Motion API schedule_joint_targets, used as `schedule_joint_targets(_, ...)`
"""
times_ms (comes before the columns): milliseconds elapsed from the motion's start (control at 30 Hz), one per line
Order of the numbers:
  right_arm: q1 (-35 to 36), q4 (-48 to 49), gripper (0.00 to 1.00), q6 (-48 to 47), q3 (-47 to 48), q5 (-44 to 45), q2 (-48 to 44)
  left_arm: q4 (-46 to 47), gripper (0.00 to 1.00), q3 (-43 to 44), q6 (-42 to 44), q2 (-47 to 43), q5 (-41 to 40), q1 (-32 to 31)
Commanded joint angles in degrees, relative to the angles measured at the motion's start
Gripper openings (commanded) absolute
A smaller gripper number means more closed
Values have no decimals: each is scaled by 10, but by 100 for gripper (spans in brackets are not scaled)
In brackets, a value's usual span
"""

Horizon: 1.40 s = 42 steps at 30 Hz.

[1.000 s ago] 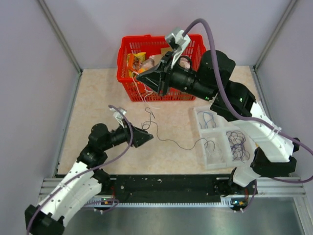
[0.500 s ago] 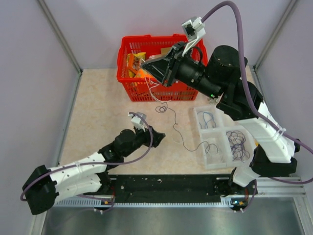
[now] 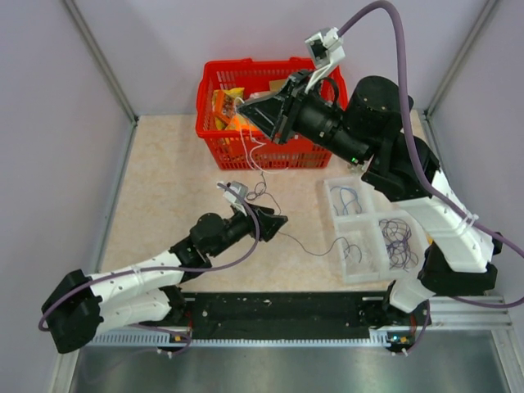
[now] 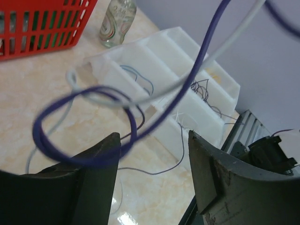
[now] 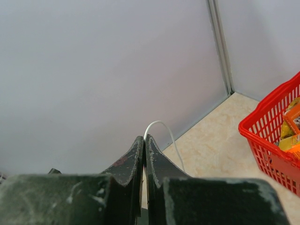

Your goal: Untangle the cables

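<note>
My right gripper (image 3: 244,110) is raised in front of the red basket and shut on a thin white cable (image 3: 255,160) that hangs down to a small tangle (image 3: 260,191) above the table. In the right wrist view the white cable (image 5: 161,125) arcs out of the shut gripper (image 5: 144,138). My left gripper (image 3: 281,221) is open just below the tangle. In the left wrist view the gripper (image 4: 153,137) has wide jaws. A dark purple cable (image 4: 44,143) loops past the left fingertip (image 4: 110,145), twisted with the white cable (image 4: 187,80). A purple strand (image 3: 304,241) trails to the tray.
A red basket (image 3: 214,141) with packets stands at the back, and also shows in the right wrist view (image 5: 265,140). A clear compartment tray (image 3: 360,274) at the right holds blue and dark purple cables. A small bottle (image 4: 117,18) stands by the tray. Walls enclose the table.
My right gripper rose with the white cable a second ago and has held still since. My left gripper has moved right and up to under the hanging tangle.
</note>
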Motion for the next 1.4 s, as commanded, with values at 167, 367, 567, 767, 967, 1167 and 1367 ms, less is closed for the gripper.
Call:
schedule_joint_targets(167, -6, 11, 0, 8, 29, -9, 5, 37, 63, 60, 15, 35, -29, -2)
schedule_joint_targets(367, -6, 11, 0, 8, 25, -8, -5, 8, 60, 99, -16, 67, -78, -2)
schedule_joint_targets(567, -5, 11, 0, 5, 16, -1, -6, 78, 31, 97, -17, 90, -41, -2)
schedule_joint_targets(767, -6, 13, 0, 4, 9, -4, -11, 90, 44, 94, -19, 98, -85, -1)
schedule_joint_targets(967, -5, 13, 0, 1, 1, 0, -19, 109, 20, 118, -16, 131, -47, -1)
schedule_joint_targets(1167, -5, 1, 0, -100, -14, 139, -42, 15, 0, 112, 14, 71, 3, -2)
schedule_joint_targets(1367, -88, 11, 0, -281, 13, 316, -56, -221, 0, 56, 76, -189, -52, -1)
